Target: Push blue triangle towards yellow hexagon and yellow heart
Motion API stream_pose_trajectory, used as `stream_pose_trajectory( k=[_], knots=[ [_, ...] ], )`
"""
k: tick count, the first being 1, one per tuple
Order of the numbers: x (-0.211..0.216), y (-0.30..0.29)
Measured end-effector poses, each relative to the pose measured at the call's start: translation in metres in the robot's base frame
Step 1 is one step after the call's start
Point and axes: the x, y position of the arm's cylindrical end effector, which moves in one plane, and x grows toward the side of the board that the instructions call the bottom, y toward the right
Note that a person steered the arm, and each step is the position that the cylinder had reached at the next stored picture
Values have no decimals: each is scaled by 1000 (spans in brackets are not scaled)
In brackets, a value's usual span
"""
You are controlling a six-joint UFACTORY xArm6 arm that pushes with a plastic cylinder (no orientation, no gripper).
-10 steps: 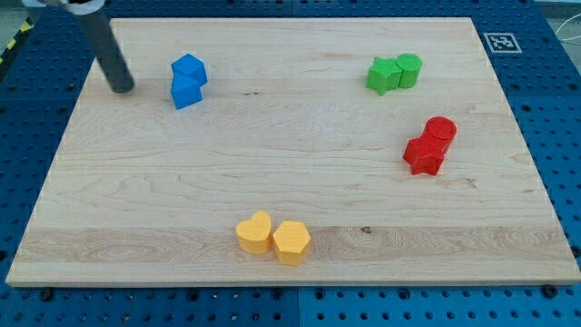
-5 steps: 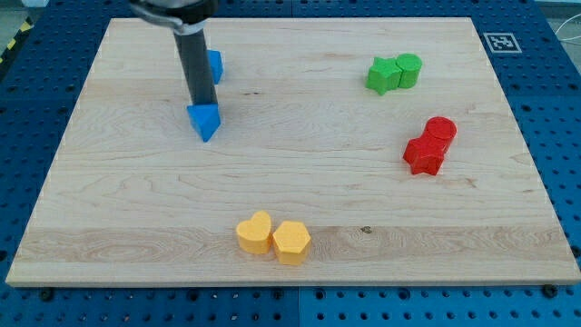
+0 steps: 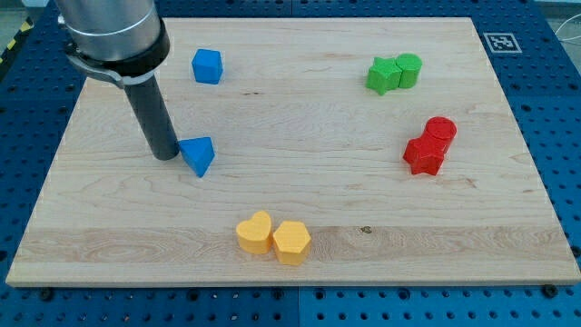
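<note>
The blue triangle (image 3: 199,154) lies left of the board's middle. My tip (image 3: 166,155) stands right at its left side, touching or nearly so. A second blue block (image 3: 207,65), blocky in shape, sits near the view's top, apart from the triangle. The yellow heart (image 3: 255,232) and the yellow hexagon (image 3: 291,242) sit side by side, touching, near the view's bottom, below and to the right of the triangle.
Two green blocks (image 3: 393,73) sit together at the top right. Two red blocks (image 3: 429,145) sit together at the right. The wooden board (image 3: 345,182) rests on a blue perforated table, with a marker tag (image 3: 501,42) at its top right corner.
My tip has moved from the far side of the blue triangle to its left side. The triangle has slid a little lower. The other blue block is now uncovered.
</note>
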Motion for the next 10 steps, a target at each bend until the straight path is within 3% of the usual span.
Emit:
stream_pose_trajectory(
  k=[4,8,10],
  knots=[
    [37,102],
    [5,177],
    [53,170]
  ],
)
